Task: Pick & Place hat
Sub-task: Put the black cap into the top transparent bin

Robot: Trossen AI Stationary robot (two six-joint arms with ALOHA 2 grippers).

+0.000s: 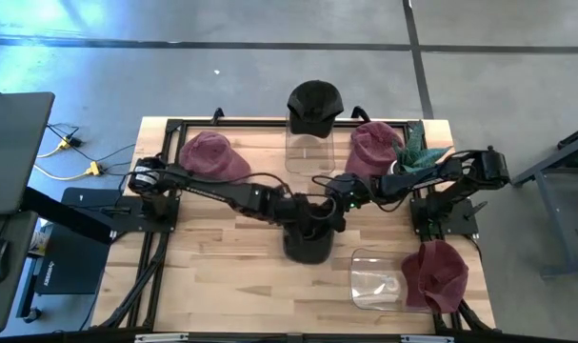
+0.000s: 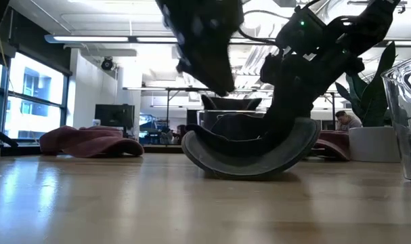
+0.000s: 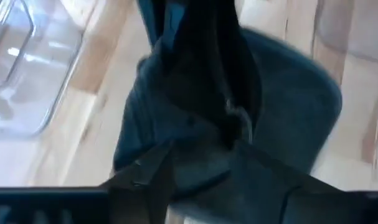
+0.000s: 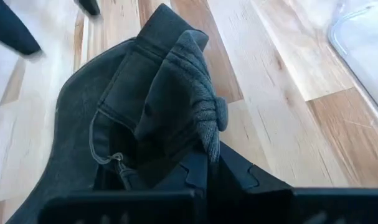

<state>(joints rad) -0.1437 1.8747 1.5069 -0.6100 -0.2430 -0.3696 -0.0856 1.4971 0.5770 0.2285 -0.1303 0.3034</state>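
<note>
Centrally, the right gripper [image 4: 204, 165] is clamped tight on the back edge of the dark hat [image 1: 308, 238] — brim resting on the table [image 1: 212, 267]. Left gripper [image 3: 201, 146] hovers just above the crown, fingers parted, holding nothing. Risk: thin fabric pinch slips on lifting, or the arms collide — they crowd close.

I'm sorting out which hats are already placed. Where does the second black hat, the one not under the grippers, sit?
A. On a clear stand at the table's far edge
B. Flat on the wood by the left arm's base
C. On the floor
A: in the high view the black hat rests on top of the clear stand at the far edge.
</note>
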